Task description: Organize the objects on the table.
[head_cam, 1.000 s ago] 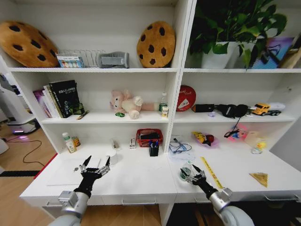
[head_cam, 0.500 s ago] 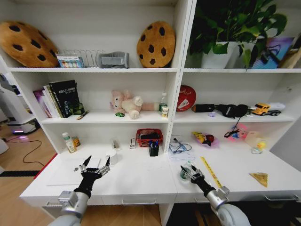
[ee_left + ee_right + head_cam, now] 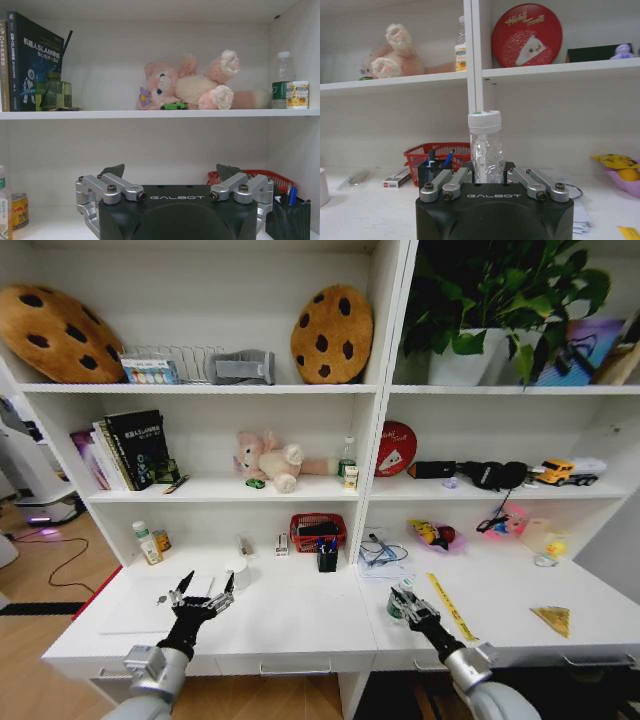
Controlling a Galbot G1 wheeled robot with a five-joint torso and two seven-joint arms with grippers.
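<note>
Right claw (image 3: 404, 598) pinching clear plastic bottle (image 3: 486, 148), upright above white surface (image 3: 300, 625). Left claw (image 3: 204, 589) spread, hovering over surface, holding nothing.

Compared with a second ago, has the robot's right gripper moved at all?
Yes. The right gripper has risen higher over the table and closed its fingers around the small clear bottle. The yellow ruler beside it has not shifted.
</note>
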